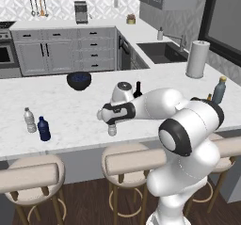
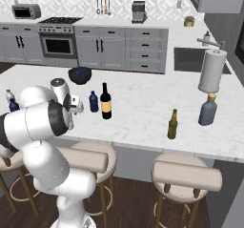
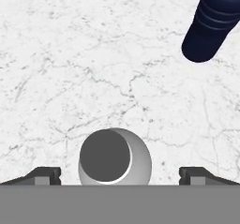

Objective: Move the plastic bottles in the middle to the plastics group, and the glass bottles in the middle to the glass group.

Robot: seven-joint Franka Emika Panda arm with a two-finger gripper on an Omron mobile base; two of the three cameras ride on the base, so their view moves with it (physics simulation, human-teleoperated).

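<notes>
The claw (image 3: 120, 174) stands fully open and holds nothing. It hangs directly above the clear bottle (image 3: 115, 156), whose cap sits centred between the two fingertips (image 3: 44, 174). In the left base view the same bottle (image 1: 112, 129) stands near the front edge of the counter (image 1: 70, 111), under the hand.

Just beyond it, to the far right, stands the dark blue bottle (image 3: 213, 24), close but not touching. The black wine bottle (image 2: 106, 102) stands beside that one.

Judgement: the grasp is due. Descend straight, keeping the cap centred, and close on the body below the cap, not on the cap itself. Lift vertically before travelling, to clear the blue neighbour. The destination is the plastics pair (image 1: 36, 124) at the counter's left; the glass pair (image 2: 190, 116) stands to the right.
</notes>
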